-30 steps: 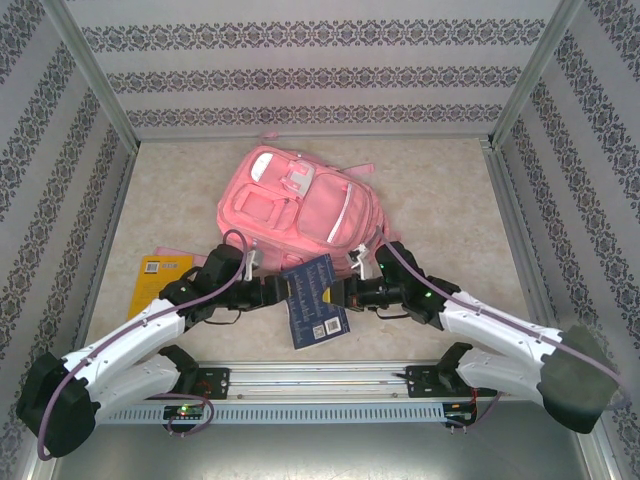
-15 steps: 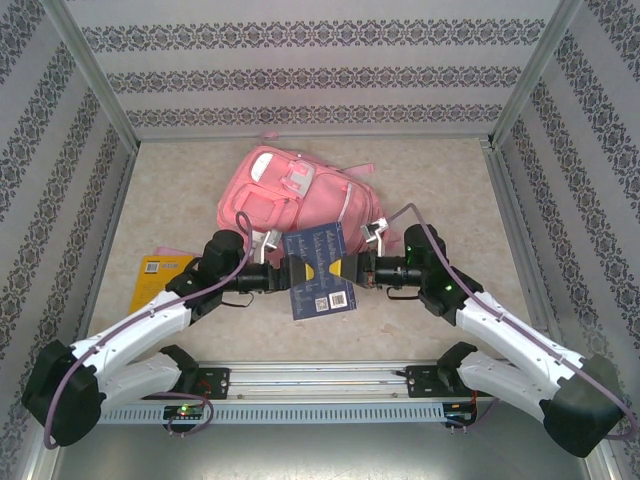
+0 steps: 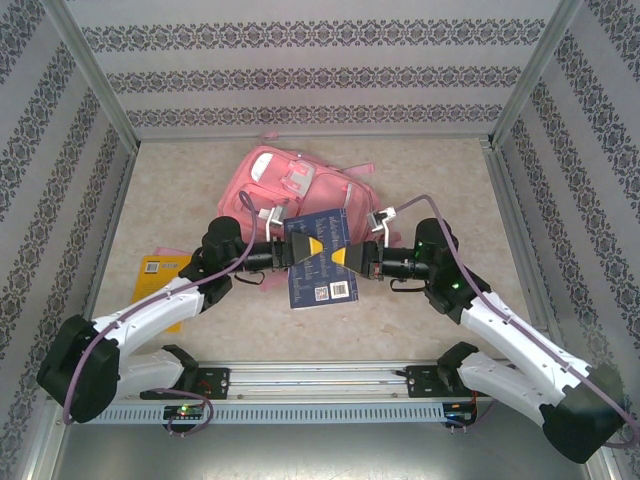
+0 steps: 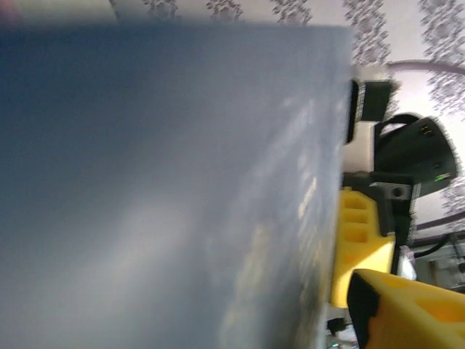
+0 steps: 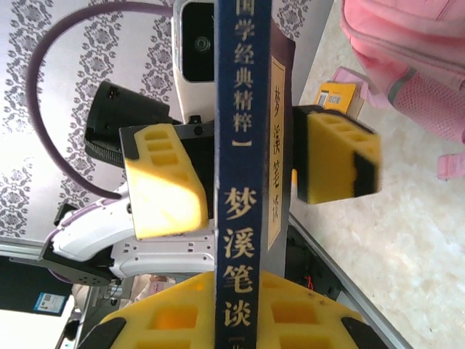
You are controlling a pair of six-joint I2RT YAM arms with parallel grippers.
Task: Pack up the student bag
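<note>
The student bag is a large pink backpack lying flat at the middle far side of the table; a corner of it shows at the top right of the right wrist view. A dark blue book hangs in the air just in front of it. My right gripper is shut on the book's right edge, and its yellow pads clamp the lettered spine. My left gripper is open, its fingers standing apart on either side of the opposite edge. The book's cover blocks most of the left wrist view.
A yellow book lies on the table at the left, partly under my left arm. Patterned walls close in the far side and both flanks. A metal rail runs along the near edge between the arm bases.
The blue book has been carried up and away from the near edge toward the bag. Both grippers moved with it, and the left jaws widened, then narrowed a little.
</note>
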